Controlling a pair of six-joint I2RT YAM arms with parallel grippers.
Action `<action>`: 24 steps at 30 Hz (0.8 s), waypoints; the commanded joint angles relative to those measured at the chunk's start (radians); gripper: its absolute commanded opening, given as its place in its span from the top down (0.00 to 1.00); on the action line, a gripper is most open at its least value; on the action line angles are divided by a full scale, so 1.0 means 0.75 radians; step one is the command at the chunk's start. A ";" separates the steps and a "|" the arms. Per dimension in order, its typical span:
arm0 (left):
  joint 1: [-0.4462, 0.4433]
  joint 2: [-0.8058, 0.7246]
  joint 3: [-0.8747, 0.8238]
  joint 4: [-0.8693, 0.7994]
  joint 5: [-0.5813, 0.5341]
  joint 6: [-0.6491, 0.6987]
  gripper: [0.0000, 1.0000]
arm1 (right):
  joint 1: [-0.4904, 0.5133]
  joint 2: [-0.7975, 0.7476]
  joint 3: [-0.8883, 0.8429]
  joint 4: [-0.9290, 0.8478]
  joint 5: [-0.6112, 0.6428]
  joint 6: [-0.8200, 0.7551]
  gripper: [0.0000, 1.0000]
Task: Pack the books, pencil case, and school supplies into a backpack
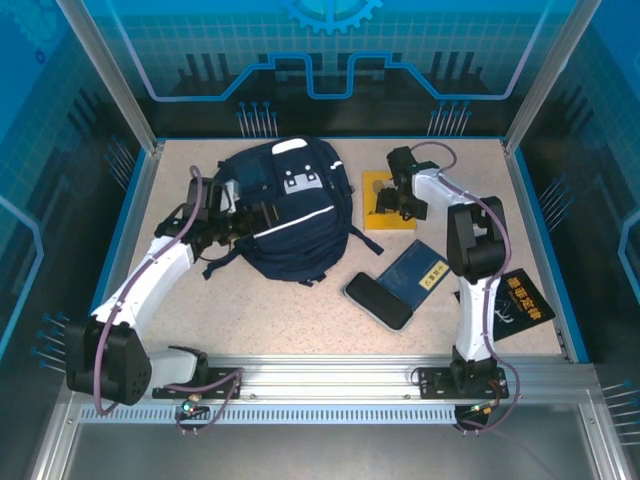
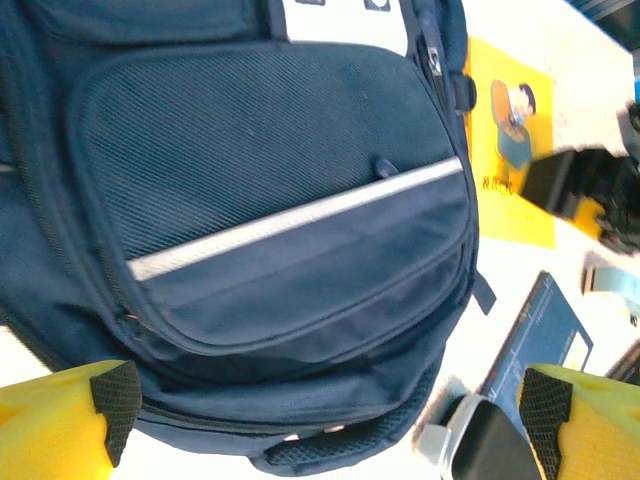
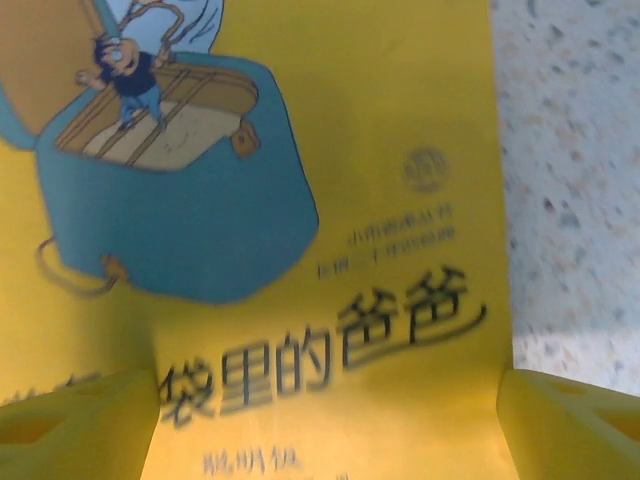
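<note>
Three books lie out on the speckled counter (image 1: 250,325), none of them packed. The yellow book (image 1: 377,187), with a cartoon figure in a blue box on its cover, sits at 3 o'clock of the backpack (image 1: 290,225), just beside it. The dark blue book (image 1: 417,270), bearing a small pale label, lies at about 4 o'clock of the backpack, tilted. A black flat case (image 1: 378,300) rests against that book's 7 o'clock edge.

The navy backpack lies flat a little toward 10 o'clock of the counter's middle, front pocket and white stripe facing up, white patches toward 12 o'clock. Whether its main zip is undone cannot be told.

The left tool (image 2: 330,410) is spread wide and holds nothing. It sits at the backpack's 9 o'clock side, its yellow fingers (image 2: 55,425) with black pads standing well apart, the front pocket lying beyond them in the wrist view.

The right tool (image 3: 330,425) hangs low over the yellow book, also spread wide and gripping nothing. In its wrist view the cover's 3 o'clock edge runs down to the finger on that side, and the cover carries on past the other finger.

A black booklet (image 1: 525,298) with gold print lies toward the counter's 4 o'clock corner, beside the right arm.
</note>
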 commanded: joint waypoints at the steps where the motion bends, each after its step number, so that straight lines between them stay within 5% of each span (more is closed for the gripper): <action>1: -0.072 0.058 0.030 0.012 0.002 -0.038 0.01 | 0.003 0.104 0.102 -0.164 0.077 -0.073 0.14; 8: -0.255 0.202 0.161 0.059 -0.043 -0.082 0.01 | 0.067 0.046 0.034 -0.298 0.094 -0.165 0.13; 18: -0.460 0.482 0.359 0.147 -0.044 -0.170 0.03 | 0.106 -0.258 -0.470 -0.123 -0.219 -0.112 0.12; 24: -0.564 0.675 0.533 0.141 -0.044 -0.284 0.17 | 0.040 -0.399 -0.506 -0.041 -0.336 -0.084 0.13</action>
